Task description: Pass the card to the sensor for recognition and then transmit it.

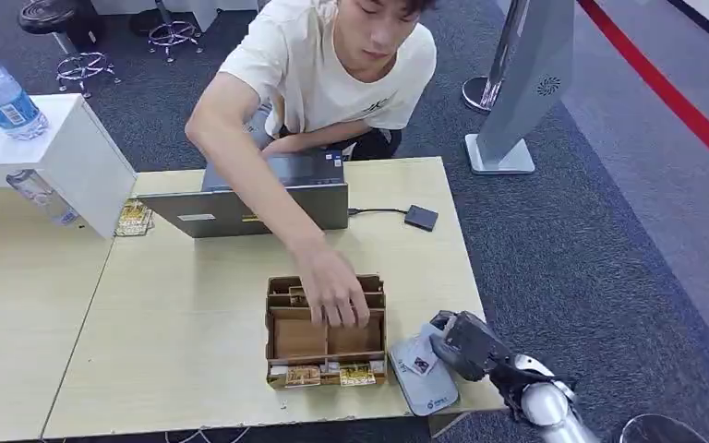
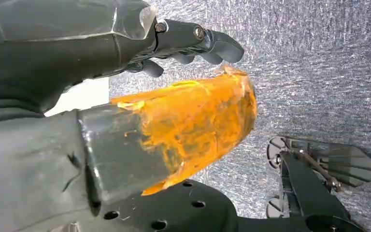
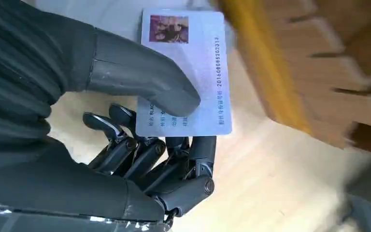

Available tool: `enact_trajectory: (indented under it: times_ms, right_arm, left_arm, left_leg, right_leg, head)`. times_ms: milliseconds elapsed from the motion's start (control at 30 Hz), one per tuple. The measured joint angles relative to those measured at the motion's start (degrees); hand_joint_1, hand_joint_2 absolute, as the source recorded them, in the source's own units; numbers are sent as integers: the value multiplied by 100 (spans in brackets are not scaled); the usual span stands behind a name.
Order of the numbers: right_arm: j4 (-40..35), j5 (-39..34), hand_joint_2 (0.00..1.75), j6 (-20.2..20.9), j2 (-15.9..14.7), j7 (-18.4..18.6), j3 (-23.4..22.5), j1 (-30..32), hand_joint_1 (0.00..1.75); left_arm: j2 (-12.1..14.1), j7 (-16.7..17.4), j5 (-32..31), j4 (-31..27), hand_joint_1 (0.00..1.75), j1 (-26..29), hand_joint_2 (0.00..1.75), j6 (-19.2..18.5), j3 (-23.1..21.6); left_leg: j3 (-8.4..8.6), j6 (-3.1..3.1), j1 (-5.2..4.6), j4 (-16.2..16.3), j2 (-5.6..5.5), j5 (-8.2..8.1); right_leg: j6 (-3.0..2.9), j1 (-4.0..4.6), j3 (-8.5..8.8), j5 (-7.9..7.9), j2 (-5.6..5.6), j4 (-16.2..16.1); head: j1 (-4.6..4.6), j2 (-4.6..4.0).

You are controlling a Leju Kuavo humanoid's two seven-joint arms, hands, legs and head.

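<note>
My right hand pinches a pale blue ID card at the table's front right corner, just above a grey sensor pad. In the right wrist view the thumb presses on the card, which has a small photo and printed numbers, and the dark fingers curl under it. My left hand hangs over grey carpet with nothing in it, its orange-taped thumb apart from the fingers.
A person crouches behind the table, one hand reaching into a cardboard card box left of my right hand. Behind it stand a laptop and a small black device. At the far left, a water bottle tops a white block.
</note>
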Motion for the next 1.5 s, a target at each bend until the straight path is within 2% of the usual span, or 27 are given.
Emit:
enact_trajectory:
  times_ms: [233, 400, 667, 800, 867, 967, 1133, 1233, 1500]
  right_arm:
    - [-923, -151, 175, -487, 528, -221, -142, 161, 175]
    - [-1405, -199, 175, -750, 774, -330, -157, 237, 175]
    - [-2186, 462, 175, -1904, 1099, -728, -113, 275, 175]
    - [-2435, 709, 175, -2162, 1195, -813, -35, 272, 175]
    - [-2526, 1050, 175, -2540, 1224, -933, 44, 250, 175]
    - [-2592, 1952, 175, -3294, 1283, -946, 273, 82, 175]
    - [-2431, 3079, 175, -4130, 1322, -617, 722, -442, 175]
    - [-2138, 3582, 175, -4382, 1340, -428, 938, -824, 175]
    - [-1585, 4282, 175, -4437, 1501, -409, 995, -1370, 175]
  left_arm:
    - [-44, 0, -4, 0, 0, 2, 0, 22, 0]
    - [-63, 2, -53, 0, 0, 1, 0, 33, 0]
    - [-83, 44, -208, 0, 0, 3, 0, 28, -2]
    - [-90, 52, -276, 0, 0, 0, 0, 15, -7]
    - [-90, 72, -343, 0, 0, 1, 0, -13, -20]
    - [-90, 107, -503, 0, 0, -10, 0, -68, -118]
    - [-90, 155, -704, 0, 0, -23, 0, -175, -300]
    - [-90, 201, -802, 0, 0, -32, 0, -225, -420]
    - [-90, 249, -914, 0, 0, -43, 0, -326, -601]
  left_leg:
    - [-1, 0, 1, 0, 0, 0]
    - [-1, 0, 0, 0, 0, 0]
    - [-2, 0, 0, 0, 1, 0]
    - [-3, 0, 1, 0, 0, 0]
    - [-5, 0, 1, -1, 1, 0]
    - [-3, 0, 1, -1, 3, 0]
    - [-2, 0, 1, -1, 4, 3]
    - [-2, 0, 1, -1, 2, 5]
    - [-4, 3, 1, -1, 1, 5]
  right_leg:
    - [0, 1, -2, -1, 1, 0]
    - [0, -1, -1, -1, 0, -1]
    - [0, -1, -2, 0, 1, 0]
    - [0, 1, -2, -1, 0, 0]
    - [0, 0, -2, -1, 0, 1]
    - [0, 0, -2, 0, 3, 2]
    - [-1, 0, -1, 1, 4, 3]
    - [-1, 0, -1, 2, 2, 3]
    - [-1, 0, -3, 1, 3, 2]
  head:
    - [0, 0]
    - [0, 0]
    - [0, 0]
    - [0, 0]
    - [0, 0]
    - [0, 0]
    - [0, 0]
    - [0, 0]
    - [0, 0]
